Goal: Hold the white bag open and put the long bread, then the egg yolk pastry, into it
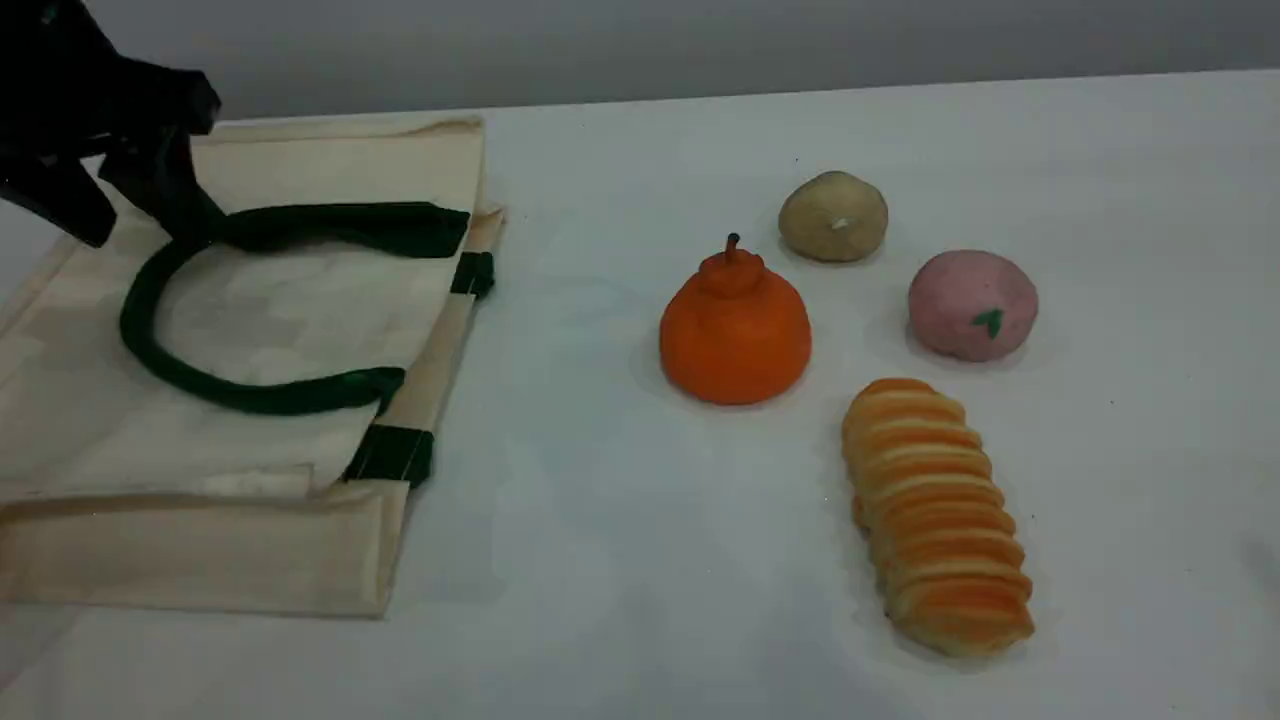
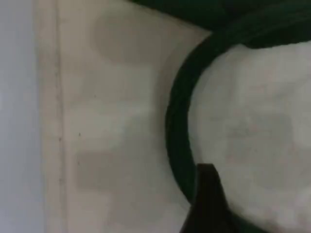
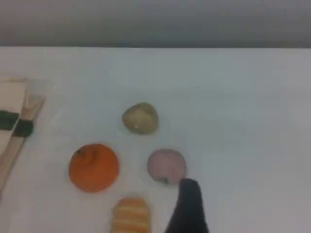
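The white bag (image 1: 330, 160) lies flat at the table's left, its dark green handle (image 1: 260, 397) looping over it. My left gripper (image 1: 130, 215) hovers at the bag's far left corner with its black fingers spread, open, one finger above the handle's bend. Up close, the left fingertip (image 2: 206, 194) hovers above the handle (image 2: 177, 131) over the cream cloth (image 2: 107, 97). The long bread (image 1: 935, 515) lies at the front right. The egg yolk pastry (image 1: 833, 216) sits further back. My right fingertip (image 3: 187, 204) hangs above the food, holding nothing, with the pastry (image 3: 140, 118) and bread (image 3: 130, 213) below.
An orange pear-shaped item (image 1: 735, 330) with a stem stands between the bag and the bread. A pink ball (image 1: 972, 304) with a green leaf mark sits right of it, close to the pastry. The table's far edge meets a grey wall.
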Motion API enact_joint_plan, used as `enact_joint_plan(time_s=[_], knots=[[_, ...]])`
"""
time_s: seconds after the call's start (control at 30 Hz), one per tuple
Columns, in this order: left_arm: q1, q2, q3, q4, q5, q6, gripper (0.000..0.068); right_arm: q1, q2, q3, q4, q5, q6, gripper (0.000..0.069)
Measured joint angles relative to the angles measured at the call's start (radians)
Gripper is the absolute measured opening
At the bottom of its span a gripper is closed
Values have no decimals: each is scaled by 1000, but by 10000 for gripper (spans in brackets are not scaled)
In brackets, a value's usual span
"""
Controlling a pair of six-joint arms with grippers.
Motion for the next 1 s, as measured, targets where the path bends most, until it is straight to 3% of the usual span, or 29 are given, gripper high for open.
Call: enact_joint_plan(time_s=[0.1, 0.6, 1.0], knots=[[1, 16, 0, 0, 0, -38, 454, 0, 0, 0, 0, 3, 0, 528], [2, 63, 0, 240, 3, -244, 454, 0, 0, 0, 1, 7, 0, 528], [2, 179, 0, 232, -99, -257, 452, 0, 0, 0, 1, 9, 0, 528]])
